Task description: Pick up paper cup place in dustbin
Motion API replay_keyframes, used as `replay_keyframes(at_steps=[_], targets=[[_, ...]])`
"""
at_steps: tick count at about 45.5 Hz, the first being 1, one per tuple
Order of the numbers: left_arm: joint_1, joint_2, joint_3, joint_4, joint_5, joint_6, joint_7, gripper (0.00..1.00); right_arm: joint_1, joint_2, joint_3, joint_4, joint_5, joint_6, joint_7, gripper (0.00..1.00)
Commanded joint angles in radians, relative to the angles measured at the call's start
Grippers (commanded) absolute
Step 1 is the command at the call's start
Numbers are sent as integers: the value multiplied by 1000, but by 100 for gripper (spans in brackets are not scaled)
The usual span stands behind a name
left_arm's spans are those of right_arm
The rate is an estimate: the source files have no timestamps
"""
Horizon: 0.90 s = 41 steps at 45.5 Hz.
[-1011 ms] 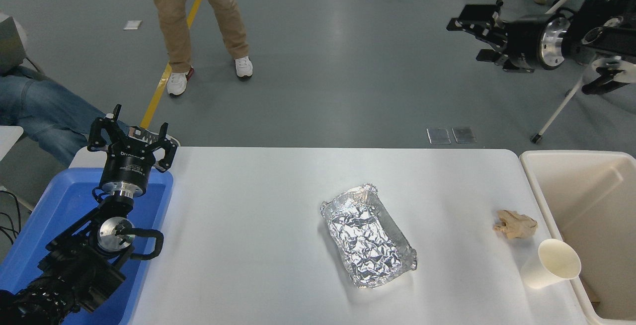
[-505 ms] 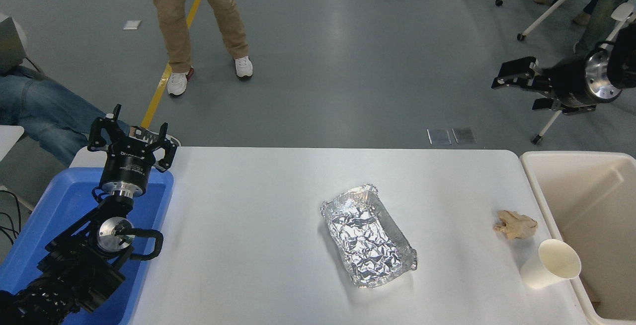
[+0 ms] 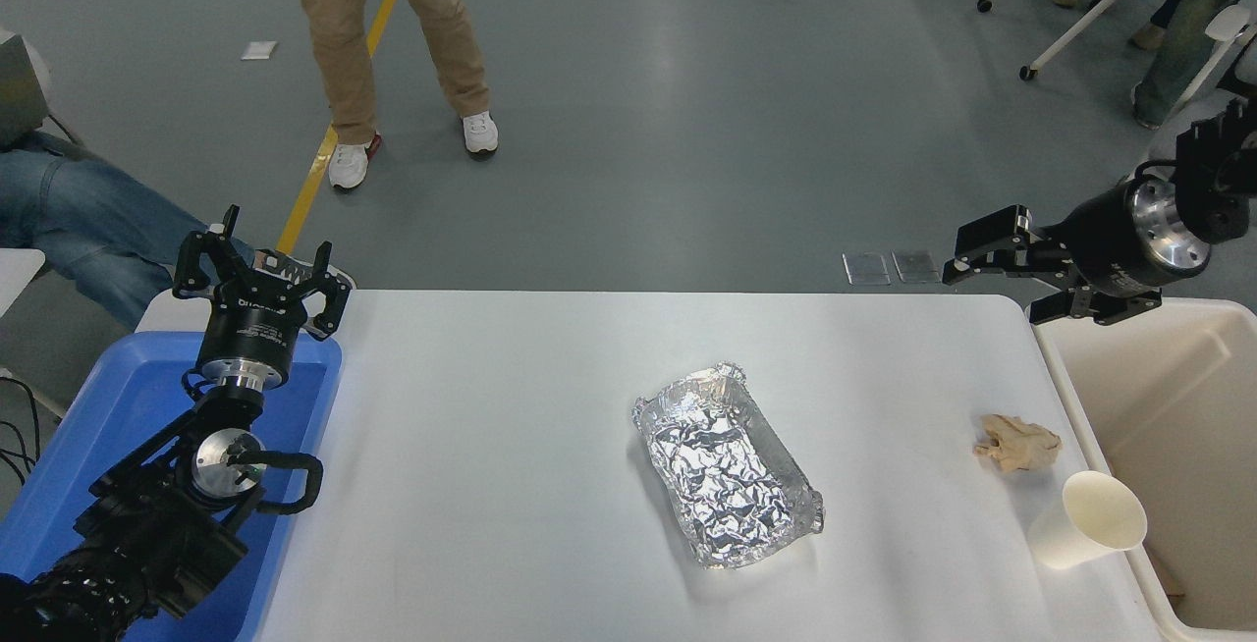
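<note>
We note right gripper (image 3: 992,274), fingers apart, at 2 o'clock over bench (image 3: 511,446) corner. Paper cup (image 3: 1090,522) at 4 o'clock, touching dustbin (image 3: 1159,397). Left gripper (image 3: 260,274) parked, fingers apart.

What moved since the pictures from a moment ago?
The right claw came down from high at the far right and now hangs open over the table's far right corner, near the dustbin. It holds nothing. The paper cup, paper ball, foil tray and parked left claw stayed put.
</note>
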<state>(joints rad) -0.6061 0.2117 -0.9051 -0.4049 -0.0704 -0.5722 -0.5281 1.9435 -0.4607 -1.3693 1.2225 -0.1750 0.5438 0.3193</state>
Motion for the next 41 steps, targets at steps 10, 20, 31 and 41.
replay_keyframes(at_steps=[10,20,31,41], targets=[[0,0,0,0,0,0,0,99,5,-9,-67,72,-340,-47,0,100],[0,0,0,0,0,0,0,99,-3,-9,-65,72,-348,-47,0,100],[0,0,0,0,0,0,0,99,-27,-32,-65,68,-348,-61,0,100],[0,0,0,0,0,0,0,99,-133,-88,-70,51,-353,-125,0,100]])
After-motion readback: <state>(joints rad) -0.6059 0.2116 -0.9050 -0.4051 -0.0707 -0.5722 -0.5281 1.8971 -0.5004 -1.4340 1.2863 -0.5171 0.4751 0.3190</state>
